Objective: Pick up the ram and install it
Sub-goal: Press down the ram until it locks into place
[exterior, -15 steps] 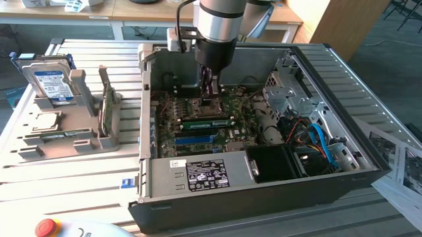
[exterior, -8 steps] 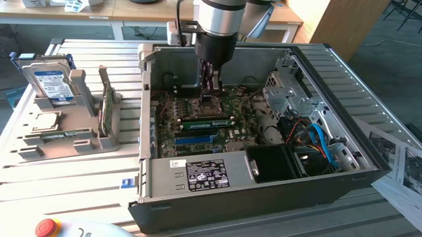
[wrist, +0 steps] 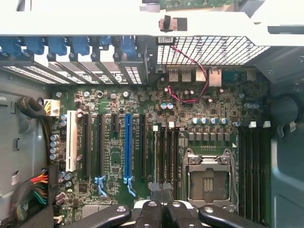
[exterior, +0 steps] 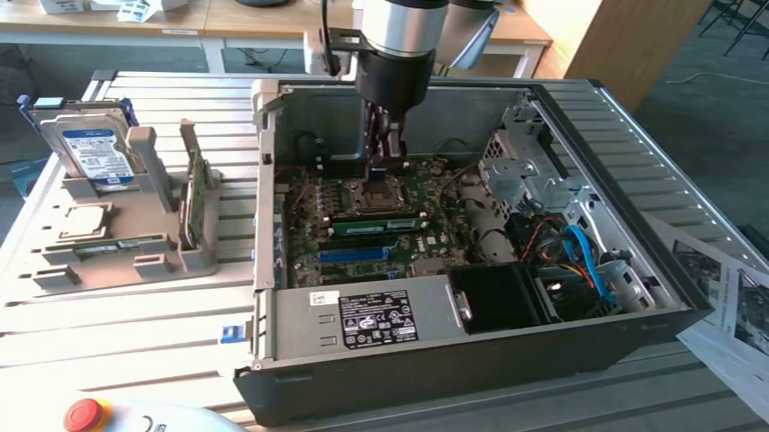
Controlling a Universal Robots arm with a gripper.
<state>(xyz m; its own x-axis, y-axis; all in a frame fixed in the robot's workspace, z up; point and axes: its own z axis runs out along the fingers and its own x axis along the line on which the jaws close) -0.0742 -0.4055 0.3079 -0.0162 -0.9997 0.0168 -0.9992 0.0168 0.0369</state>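
text: none legible | power supply label (exterior: pixel 377 319): print too small | hard drive label (exterior: pixel 96 153): unreadable

Open motherboard (exterior: pixel 360 225) between drive cage (exterior: pixel 520 166), case wall (exterior: pixel 266 180)

Arm: reaching straight down (wrist vertical), seen in the exterior view.
Gripper (exterior: pixel 382 166): pointed downward.
Jaws: closed together, tips touching.

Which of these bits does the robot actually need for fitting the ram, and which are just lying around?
For the job: ram, end effector, memory slots.

Lying about: hard drive, green card upright in the grey rack, red button, papers.
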